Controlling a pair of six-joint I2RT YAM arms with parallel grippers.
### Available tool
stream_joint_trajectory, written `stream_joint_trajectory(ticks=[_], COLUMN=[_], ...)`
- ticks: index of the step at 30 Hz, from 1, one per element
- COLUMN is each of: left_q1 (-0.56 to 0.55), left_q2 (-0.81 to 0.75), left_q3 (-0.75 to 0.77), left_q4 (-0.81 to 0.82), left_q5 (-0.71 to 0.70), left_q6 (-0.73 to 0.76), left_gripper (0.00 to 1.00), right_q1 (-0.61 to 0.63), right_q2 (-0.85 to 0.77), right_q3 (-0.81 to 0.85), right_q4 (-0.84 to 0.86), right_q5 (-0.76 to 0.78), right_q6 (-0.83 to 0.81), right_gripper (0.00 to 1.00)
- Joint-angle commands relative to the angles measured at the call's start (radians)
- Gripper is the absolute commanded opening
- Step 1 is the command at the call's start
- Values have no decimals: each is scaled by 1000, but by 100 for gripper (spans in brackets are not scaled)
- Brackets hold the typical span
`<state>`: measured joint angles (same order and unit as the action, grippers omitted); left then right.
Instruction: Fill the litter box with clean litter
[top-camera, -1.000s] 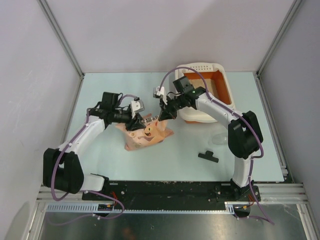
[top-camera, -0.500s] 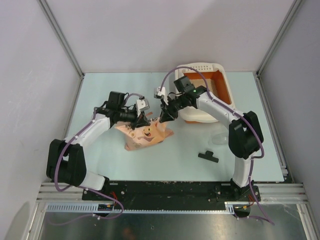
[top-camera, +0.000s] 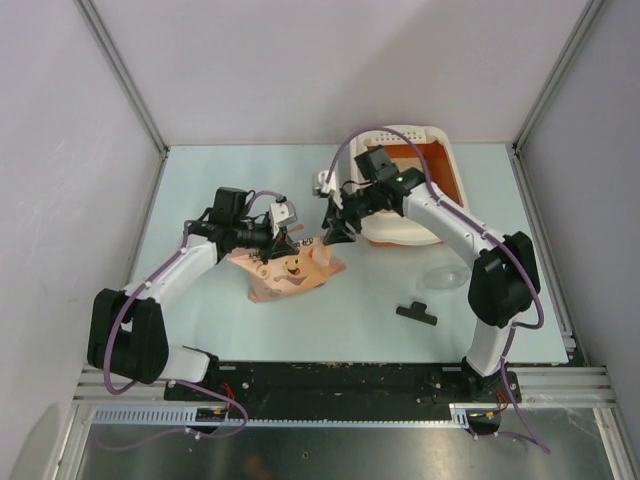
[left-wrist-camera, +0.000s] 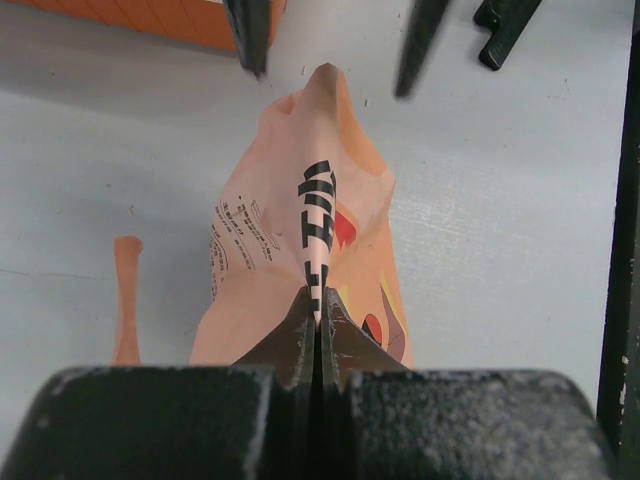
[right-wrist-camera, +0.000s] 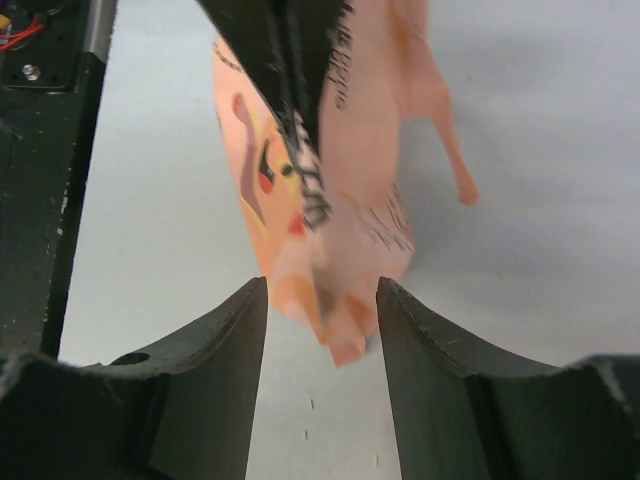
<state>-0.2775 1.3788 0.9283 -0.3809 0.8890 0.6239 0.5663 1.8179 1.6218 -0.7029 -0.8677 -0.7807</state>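
Closing on the top fold of the soft pink-peach plastic litter bag (left-wrist-camera: 300, 200), your left gripper (left-wrist-camera: 318, 300) had gone from part-open to a tight pinch within the last second, its jaws flat together on the printed film. Over the same second your right gripper (right-wrist-camera: 322, 290) had let go. Its jaws stood apart with the bag's corner hanging loose between them, touching neither as far as the wrist view showed. So the bag had changed hands, and I judged you were freeing the right arm for a fresh grip before any tipping.

The bag still rested on the table near the middle of the top view. The rectangular plastic litter box (top-camera: 405, 133), with its cream-white rim and orange walls, lay at about 2 o'clock from it, near but not touching. No tan granules showed on the part of its floor in view. A small black clip (top-camera: 416, 313) lay at 4 o'clock from the bag, and a thin peach strip (left-wrist-camera: 125, 300) lay just beside the bag.

The pale blue-green tabletop (top-camera: 220, 320) was flat and matte. Plain grey-white wall panels (top-camera: 300, 70) with aluminium corner posts closed it in.
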Motion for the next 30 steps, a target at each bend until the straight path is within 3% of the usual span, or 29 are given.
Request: stream_joint_trajectory(ticks=[1, 4, 9, 15, 25, 26, 30], left_q1=[0, 0, 0, 14, 24, 26, 35], left_q2=[-27, -24, -20, 5, 25, 28, 34], left_q3=[9, 12, 17, 40, 50, 53, 58], left_q4=[-6, -4, -6, -4, 2, 2, 4], left_q5=[4, 8, 5, 22, 47, 48, 50], left_q6=[-36, -39, -39, -55, -87, -92, -93], left_gripper=[0, 0, 0, 0, 0, 0, 0], right_q1=[66, 73, 66, 66, 83, 81, 69], right_q2=[3, 17, 18, 30, 90, 95, 101], right_q3=[-5, -39, -37, -33, 3, 6, 10], right_q4=[109, 244, 278, 249, 250, 247, 249], right_q5=[10, 32, 55, 4, -30, -30, -31], right_q6=[3, 93, 132, 143, 176, 176, 185], right_gripper=[52, 49, 38, 45, 43, 41, 17])
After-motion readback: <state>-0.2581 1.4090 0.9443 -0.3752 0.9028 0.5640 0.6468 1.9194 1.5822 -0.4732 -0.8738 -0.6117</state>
